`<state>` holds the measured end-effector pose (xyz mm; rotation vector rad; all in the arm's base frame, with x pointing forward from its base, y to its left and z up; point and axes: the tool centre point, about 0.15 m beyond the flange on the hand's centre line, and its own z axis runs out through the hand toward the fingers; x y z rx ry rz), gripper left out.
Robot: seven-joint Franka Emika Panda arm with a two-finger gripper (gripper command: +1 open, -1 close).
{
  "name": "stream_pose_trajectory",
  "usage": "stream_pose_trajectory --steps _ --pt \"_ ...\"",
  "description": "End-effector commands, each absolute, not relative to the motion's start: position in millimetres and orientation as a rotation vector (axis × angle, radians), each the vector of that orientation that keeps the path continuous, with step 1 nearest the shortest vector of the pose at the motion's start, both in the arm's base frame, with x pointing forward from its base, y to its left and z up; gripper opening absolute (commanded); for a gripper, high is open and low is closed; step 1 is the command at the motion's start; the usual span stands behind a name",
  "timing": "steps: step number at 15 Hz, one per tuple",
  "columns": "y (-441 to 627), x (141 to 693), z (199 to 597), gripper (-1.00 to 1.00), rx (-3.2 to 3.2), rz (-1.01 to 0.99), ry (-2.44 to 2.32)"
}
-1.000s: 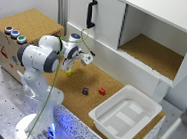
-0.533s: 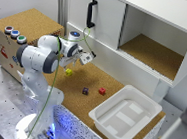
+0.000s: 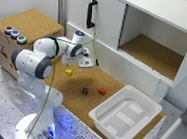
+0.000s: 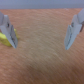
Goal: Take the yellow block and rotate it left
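Gripper (image 4: 42, 31) released, jaws spread wide (nothing between), above surface (image 3: 92, 102); yellow block (image 3: 69, 72) just beside one finger (image 4: 8, 31), outside jaws.

The yellow block (image 3: 69, 72) sits on cork, tilted.

A: Any lettering, numbers, labels to log?
B: None legible. A small red mark sits on the side of the cork-topped box (image 3: 5, 51) at the exterior view's left — too blurred to read.
A: Wrist view?
B: Nothing written there either — just blur.
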<state>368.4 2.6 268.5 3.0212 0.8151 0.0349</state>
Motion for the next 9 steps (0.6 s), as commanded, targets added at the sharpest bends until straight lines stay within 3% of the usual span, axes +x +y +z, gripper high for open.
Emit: stream_pose_trajectory --steps 1,3,5,9 --pt "-128 375 264 1.00 3.140 0.120 0.031" --pt "-147 380 273 1.00 3.127 0.193 -0.071" --pt "-153 387 274 1.00 3.106 0.137 -0.024" --pt "-168 402 238 1.00 3.127 0.027 -0.008"
